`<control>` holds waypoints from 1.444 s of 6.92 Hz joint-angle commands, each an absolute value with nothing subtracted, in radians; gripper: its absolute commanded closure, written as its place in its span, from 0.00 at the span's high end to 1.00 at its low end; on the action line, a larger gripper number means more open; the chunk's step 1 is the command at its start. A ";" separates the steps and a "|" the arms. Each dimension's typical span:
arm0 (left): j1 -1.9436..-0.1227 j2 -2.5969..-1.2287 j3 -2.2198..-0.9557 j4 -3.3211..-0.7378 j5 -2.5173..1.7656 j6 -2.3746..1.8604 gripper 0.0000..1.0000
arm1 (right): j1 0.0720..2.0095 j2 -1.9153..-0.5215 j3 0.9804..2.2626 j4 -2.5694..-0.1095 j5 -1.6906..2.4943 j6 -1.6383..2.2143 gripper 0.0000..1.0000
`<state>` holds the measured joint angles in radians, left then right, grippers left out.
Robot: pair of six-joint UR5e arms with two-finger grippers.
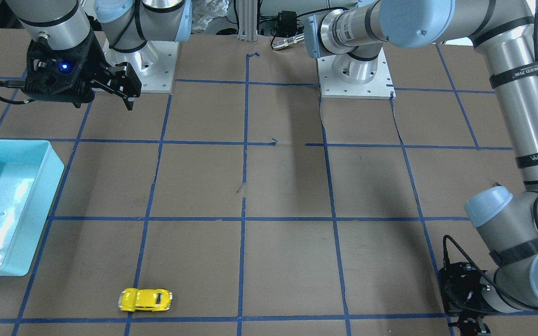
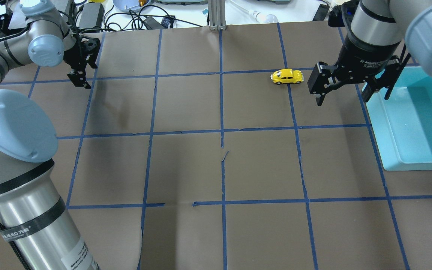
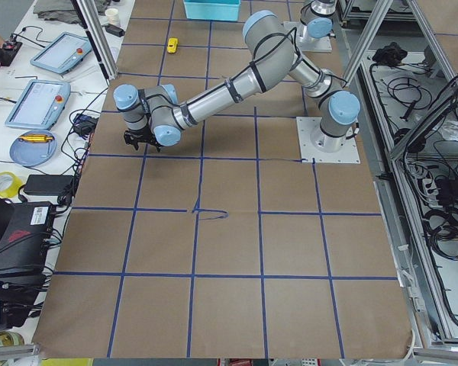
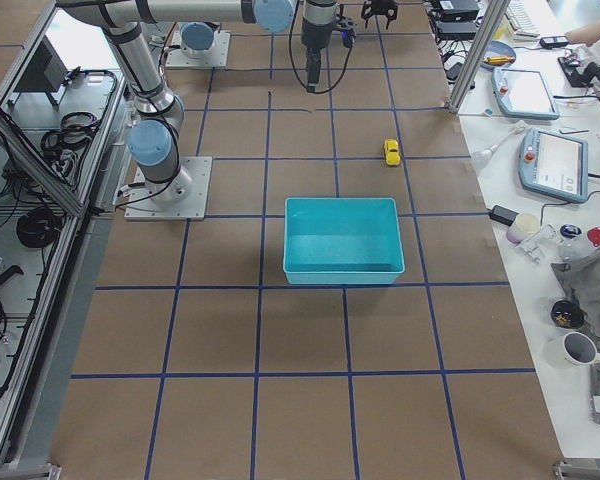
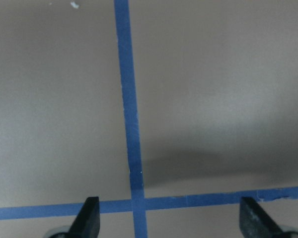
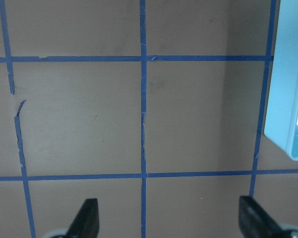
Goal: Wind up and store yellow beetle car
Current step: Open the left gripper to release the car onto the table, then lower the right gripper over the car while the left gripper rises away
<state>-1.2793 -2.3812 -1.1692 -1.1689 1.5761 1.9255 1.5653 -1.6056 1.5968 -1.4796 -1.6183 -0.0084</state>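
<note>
Overhead: yellow beetle car (image 2: pixel 287 76) on tabletop (image 2: pixel 186 165), ten o'clock from right gripper (image 2: pixel 342 96). Fingers apart on both it and left gripper (image 2: pixel 81 75).

Brown paper-covered worktop (image 2: pixel 186 168) gridded with blue tape (image 2: pixel 221 105) (torn in places); cluttered white side bench (image 4: pixel 485 185) alongside

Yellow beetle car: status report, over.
Left gripper open, right gripper open, both empty. Yellow beetle car on table, untouched, outside blue bin. Nothing in the way.
</note>
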 commanded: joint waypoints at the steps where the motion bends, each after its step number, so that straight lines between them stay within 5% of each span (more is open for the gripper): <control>1: -1.279 -2.379 -1.169 -1.169 1.575 1.925 1.00 | 1.565 -1.605 1.597 -1.480 -1.618 -0.011 1.00; 5: -1.307 -2.288 -1.170 -1.213 1.565 1.609 1.00 | 1.543 -1.576 1.598 -1.553 -1.612 -0.073 1.00; 8: -1.431 -2.116 -1.183 -1.324 1.577 1.045 1.00 | 1.430 -1.507 1.579 -1.618 -1.606 -0.566 1.00; 10: -1.486 -2.009 -1.186 -1.452 1.568 0.734 1.00 | 1.414 -1.397 1.578 -1.885 -1.600 -0.837 1.00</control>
<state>-1.4540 -2.0736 -1.1840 -1.3845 1.5744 0.9562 1.4263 -1.4639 1.5792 -1.7116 -1.6061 -0.6959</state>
